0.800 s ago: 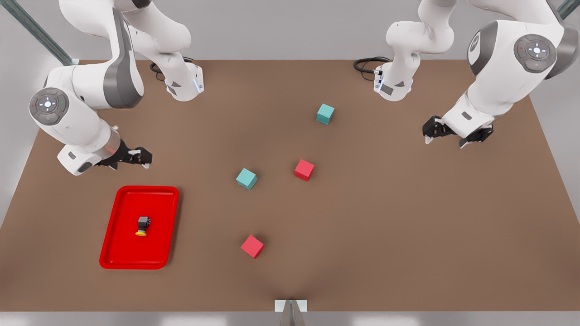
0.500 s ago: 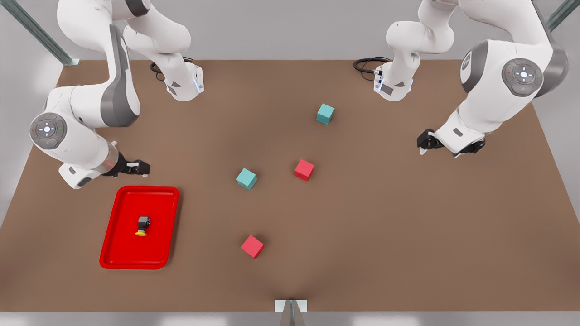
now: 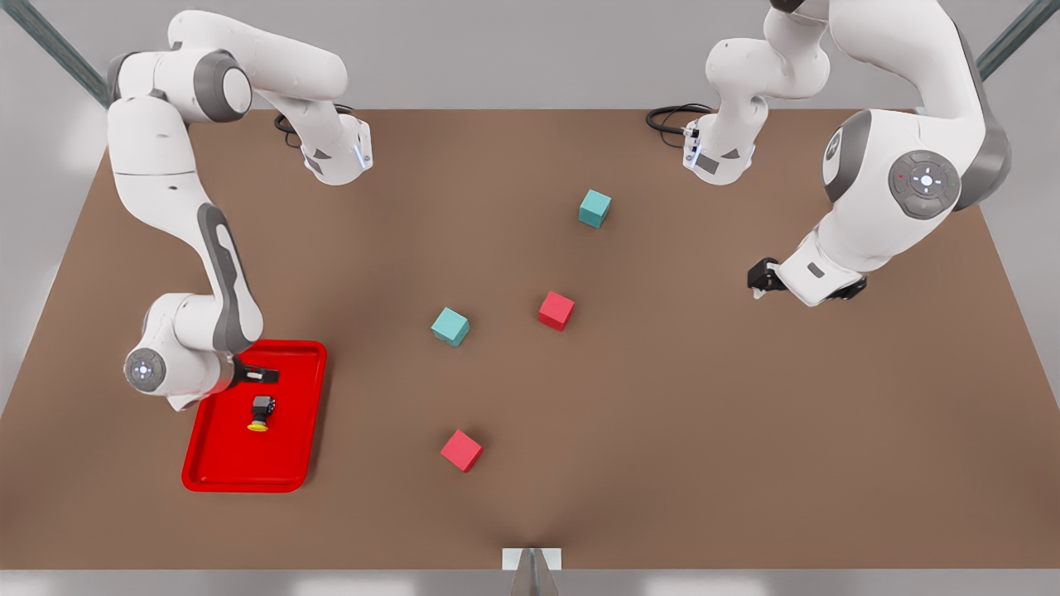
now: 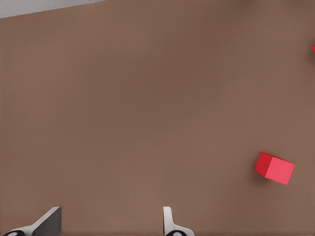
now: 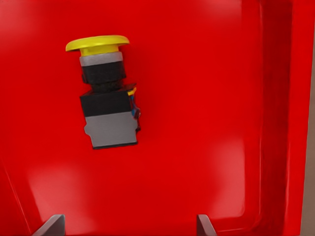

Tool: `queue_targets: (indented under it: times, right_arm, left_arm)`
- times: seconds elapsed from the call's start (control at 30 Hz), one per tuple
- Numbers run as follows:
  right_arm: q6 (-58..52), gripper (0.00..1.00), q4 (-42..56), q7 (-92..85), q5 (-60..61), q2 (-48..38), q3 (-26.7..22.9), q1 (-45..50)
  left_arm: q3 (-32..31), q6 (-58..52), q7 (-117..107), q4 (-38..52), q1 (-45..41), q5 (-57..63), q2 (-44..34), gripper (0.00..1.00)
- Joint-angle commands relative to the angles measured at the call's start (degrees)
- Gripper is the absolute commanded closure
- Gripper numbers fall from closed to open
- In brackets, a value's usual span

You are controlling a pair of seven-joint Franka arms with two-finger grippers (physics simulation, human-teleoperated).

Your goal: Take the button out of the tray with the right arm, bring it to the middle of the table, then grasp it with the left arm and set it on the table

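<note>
The button (image 3: 262, 412) lies on its side in the red tray (image 3: 224, 463), near the front-left corner of the table (image 3: 745, 430) in the front view. In the right wrist view its yellow cap and dark grey body (image 5: 106, 108) rest on the tray floor (image 5: 197, 147). My right gripper (image 3: 258, 377) hovers open over the tray's far end, just behind the button, and both fingertips (image 5: 54, 225) show with nothing between them. My left gripper (image 3: 760, 281) hangs open over bare table at the front view's right, also seen as my left gripper (image 4: 109, 223).
Two teal cubes (image 3: 595, 208) (image 3: 450, 326) and two red cubes (image 3: 556, 310) (image 3: 460, 450) sit around the table's middle. A red cube (image 4: 274, 168) appears in the left wrist view. Both arm bases stand at the table's far edge.
The right arm swung down and forward, bringing its gripper from behind the tray to over the tray's far end. The left gripper drifted slightly toward the table's middle and front.
</note>
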Motion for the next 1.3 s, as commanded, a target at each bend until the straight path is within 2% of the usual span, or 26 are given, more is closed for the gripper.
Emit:
queue_targets:
  times: [0.0, 0.13, 0.3, 0.87, 0.93, 1.07, 1.1, 1.13, 1.27]
  right_arm:
    - [12.2, 0.0, -0.2, -4.0, -0.7, 0.7, 0.0, 0.0]
    - [20.2, 0.0, 1.0, -4.3, -0.7, 4.7, 0.0, 0.5]
    - [22.9, 0.0, 2.1, -7.2, -0.9, 6.2, 0.0, 0.4]
    - [17.5, 0.0, 1.5, -6.6, -0.7, 6.0, 0.4, 0.2]
    - [16.4, 0.14, 1.5, -6.6, -0.7, 5.8, 0.5, 0.2]
    - [14.3, 0.23, 1.7, -6.5, -0.5, 5.1, 0.5, 0.3]
    - [14.3, 0.32, 1.7, -6.5, -0.5, 5.1, 0.5, 0.3]
    - [14.1, 0.35, 1.5, -6.5, -0.5, 5.1, 0.5, 0.3]
    - [13.4, 0.42, 1.5, -6.4, -0.5, 5.1, 0.5, 0.5]
  left_arm:
    - [0.0, 0.1, -0.4, 0.0, 0.0, 0.0, -0.1, 0.0]
    - [0.0, 0.0, -0.3, 0.0, 0.0, 0.0, -0.1, 0.0]
    - [0.0, 0.0, -0.3, 0.0, 0.0, 0.1, 0.3, 0.0]
    - [0.0, 0.0, -0.5, 0.0, -1.0, 0.2, 0.7, 0.0]
    - [0.0, 0.0, -0.5, 0.0, -1.0, 0.2, 0.7, 0.0]
    - [0.0, 0.0, -0.5, 0.0, -1.0, 0.2, 0.7, 0.0]
    - [0.0, 0.0, -0.5, 0.0, -1.0, 0.2, 0.7, 0.0]
    - [0.0, 0.0, -0.5, 0.0, -1.0, 0.2, 0.8, 0.0]
    - [0.0, 0.0, -0.5, 0.0, -1.0, 0.2, 1.1, 0.0]
